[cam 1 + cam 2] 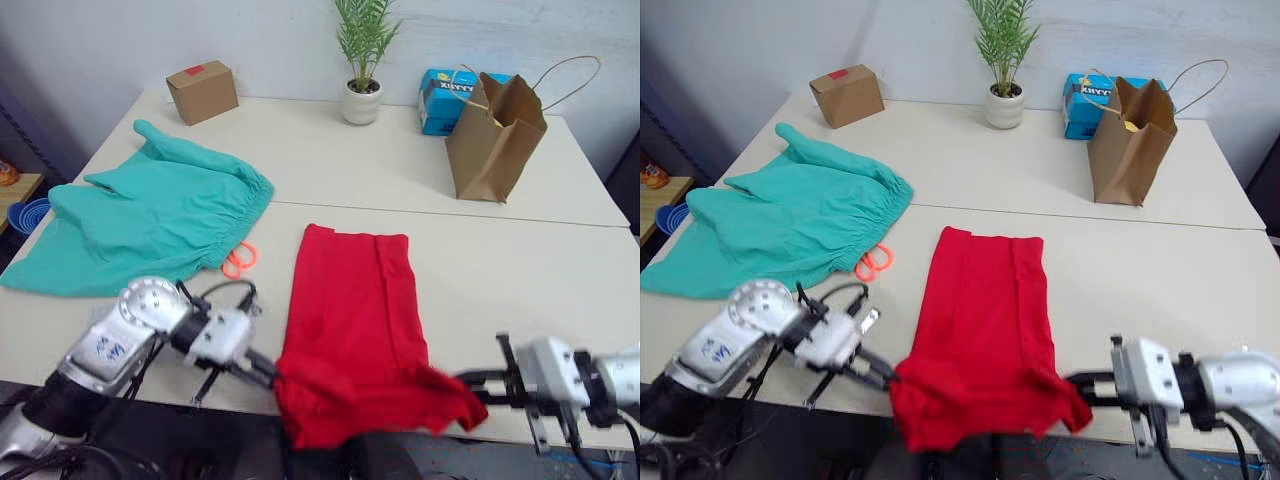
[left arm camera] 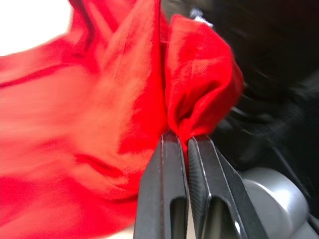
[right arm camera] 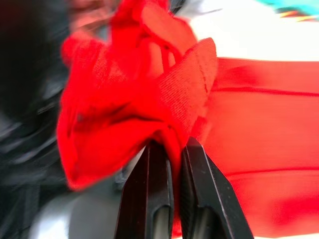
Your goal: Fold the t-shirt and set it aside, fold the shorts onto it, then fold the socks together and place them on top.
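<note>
At the near table edge, the left gripper [image 1: 268, 372] pinches the near left corner of the bright red cotton t-shirt [image 1: 355, 320], its two black fingers [image 2: 167, 189] closed tight on a fold of the cloth. The right gripper [image 1: 470, 382] grips the near right corner the same way, fingers closed on bunched red fabric. The t-shirt lies as a long narrow strip running away from the robot on the pale rectangular table [image 1: 520, 280], its near end drooping over the edge between the two grippers. Further back on the left lie the large teal-green fabric shorts [image 1: 150, 215], spread flat, with the orange-handled scissors [image 1: 239, 259] beside the waistband. Along the far side stand a small brown cardboard box [image 1: 202, 91], a potted green plant in a white pot [image 1: 362, 60], a blue carton [image 1: 445, 98] and a brown paper bag with handles [image 1: 492, 135].
</note>
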Robot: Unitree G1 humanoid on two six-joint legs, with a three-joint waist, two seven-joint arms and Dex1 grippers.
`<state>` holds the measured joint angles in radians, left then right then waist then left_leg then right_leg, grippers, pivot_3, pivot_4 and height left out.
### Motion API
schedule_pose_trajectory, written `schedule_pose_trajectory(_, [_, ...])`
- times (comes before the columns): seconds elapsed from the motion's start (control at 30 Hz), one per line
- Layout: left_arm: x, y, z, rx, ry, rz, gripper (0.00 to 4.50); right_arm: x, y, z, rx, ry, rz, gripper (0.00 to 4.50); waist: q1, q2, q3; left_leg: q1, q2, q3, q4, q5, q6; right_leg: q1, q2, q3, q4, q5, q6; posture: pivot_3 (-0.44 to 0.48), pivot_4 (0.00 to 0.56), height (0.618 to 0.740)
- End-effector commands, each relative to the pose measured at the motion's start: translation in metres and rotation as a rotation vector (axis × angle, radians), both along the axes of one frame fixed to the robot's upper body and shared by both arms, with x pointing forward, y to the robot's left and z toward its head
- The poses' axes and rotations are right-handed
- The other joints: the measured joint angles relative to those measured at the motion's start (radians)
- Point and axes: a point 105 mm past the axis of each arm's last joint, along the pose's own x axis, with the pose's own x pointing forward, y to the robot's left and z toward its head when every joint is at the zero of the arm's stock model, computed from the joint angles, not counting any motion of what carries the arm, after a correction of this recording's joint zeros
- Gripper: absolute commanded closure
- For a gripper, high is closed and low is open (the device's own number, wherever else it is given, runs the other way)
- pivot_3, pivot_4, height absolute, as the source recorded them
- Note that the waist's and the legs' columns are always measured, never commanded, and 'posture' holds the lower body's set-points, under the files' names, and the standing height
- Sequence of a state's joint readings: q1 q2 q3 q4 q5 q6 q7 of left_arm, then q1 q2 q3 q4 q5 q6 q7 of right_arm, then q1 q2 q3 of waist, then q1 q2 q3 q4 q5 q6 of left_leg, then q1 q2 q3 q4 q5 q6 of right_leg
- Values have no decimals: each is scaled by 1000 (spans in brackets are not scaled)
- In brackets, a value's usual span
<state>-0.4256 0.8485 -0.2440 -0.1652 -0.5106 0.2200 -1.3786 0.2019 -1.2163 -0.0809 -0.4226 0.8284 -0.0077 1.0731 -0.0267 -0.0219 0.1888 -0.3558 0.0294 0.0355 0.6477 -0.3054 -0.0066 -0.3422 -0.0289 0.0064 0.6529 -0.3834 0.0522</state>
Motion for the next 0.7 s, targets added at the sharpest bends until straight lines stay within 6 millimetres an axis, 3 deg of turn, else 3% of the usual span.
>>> schedule_pose_trajectory(0.03, [45, -3, 26, -162, 68, 210, 4500, 40, -4, 13, 108, 29, -147, 4429, 0, -1, 1, -4, 0, 0, 1, 0, 0, -4, 0, 0, 0, 0, 1, 0, 150, 740])
schedule_pose_trajectory(0.2, [87, -20, 21, -188, 62, 359, 4500, 104, -5, 30, 245, -33, -304, 4429, -4, -1, 1, -21, -1, 0, 5, 4, -6, -20, 2, -1, 2, 1, 2, 0, 150, 740])
schedule_pose_trajectory(0.37, [124, -30, 9, -184, 81, 528, 4500, 153, -4, 24, 263, -45, -444, 4429, 0, -1, 1, -40, 0, 1, 16, 4, -6, -41, 2, -1, 13, 1, 2, 0, 150, 740])
schedule_pose_trajectory(0.5, [137, -33, -6, -123, 124, 592, 4500, 165, -3, 1, 191, -13, -473, 4429, 6, -1, 1, -43, 0, 1, 21, 4, -6, -43, 1, -1, 22, 1, 3, 0, 150, 740])
schedule_pose_trajectory(0.7, [143, -32, -1, -167, 160, 639, 4500, 171, -4, -21, 135, 35, -521, 4429, 1, -1, 1, -48, -1, 1, 27, 5, -5, -48, 0, 0, 27, 2, 4, 0, 150, 740])
